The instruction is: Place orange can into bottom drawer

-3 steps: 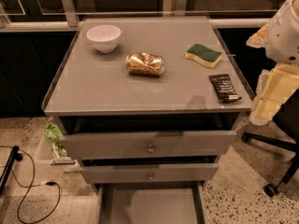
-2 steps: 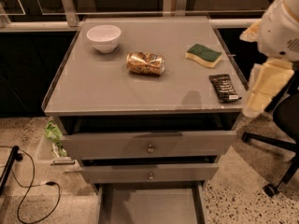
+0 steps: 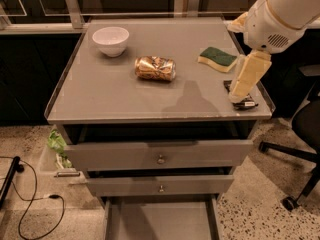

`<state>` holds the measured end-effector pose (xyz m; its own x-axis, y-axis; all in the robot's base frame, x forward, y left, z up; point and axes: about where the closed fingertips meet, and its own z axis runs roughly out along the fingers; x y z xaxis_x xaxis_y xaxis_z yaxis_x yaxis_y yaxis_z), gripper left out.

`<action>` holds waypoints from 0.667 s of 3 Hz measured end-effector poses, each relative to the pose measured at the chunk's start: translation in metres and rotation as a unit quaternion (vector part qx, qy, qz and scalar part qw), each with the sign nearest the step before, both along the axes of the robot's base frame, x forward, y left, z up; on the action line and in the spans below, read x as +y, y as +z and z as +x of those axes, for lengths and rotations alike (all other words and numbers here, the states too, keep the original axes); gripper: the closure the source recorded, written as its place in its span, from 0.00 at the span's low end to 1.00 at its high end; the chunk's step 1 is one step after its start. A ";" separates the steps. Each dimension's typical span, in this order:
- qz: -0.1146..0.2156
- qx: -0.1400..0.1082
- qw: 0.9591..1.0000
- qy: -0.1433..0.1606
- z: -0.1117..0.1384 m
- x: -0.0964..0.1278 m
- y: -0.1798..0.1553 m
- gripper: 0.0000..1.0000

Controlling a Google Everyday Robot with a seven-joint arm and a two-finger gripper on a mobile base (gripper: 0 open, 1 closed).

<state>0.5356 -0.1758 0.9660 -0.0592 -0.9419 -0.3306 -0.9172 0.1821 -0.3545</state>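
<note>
The orange can point(image 3: 155, 68) lies on its side near the middle of the grey cabinet top point(image 3: 115, 96). The bottom drawer point(image 3: 161, 220) is pulled out at the frame's lower edge, and its flat grey floor shows nothing in it. My gripper point(image 3: 247, 78), cream-coloured, hangs from the white arm point(image 3: 280, 14) over the top's right edge, well to the right of the can and apart from it. It holds nothing that I can see.
A white bowl point(image 3: 110, 40) stands at the back left. A green and yellow sponge point(image 3: 216, 59) lies at the back right. A black snack wrapper point(image 3: 244, 102) lies partly hidden under the gripper. Two upper drawers point(image 3: 160, 156) stand slightly open. An office chair point(image 3: 300, 134) is at the right, and cables point(image 3: 30, 204) lie at the left.
My arm and gripper have moved left and in over the cabinet's right edge, now covering part of the black wrapper. The can and the drawers have not moved.
</note>
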 end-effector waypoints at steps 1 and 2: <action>0.000 0.000 1.000 0.000 0.000 0.000 0.000 0.00; 0.023 -0.020 0.999 0.017 0.010 0.009 -0.009 0.00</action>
<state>0.5453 -0.1665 0.9565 -0.0134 -0.9270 -0.3749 -0.9081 0.1682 -0.3834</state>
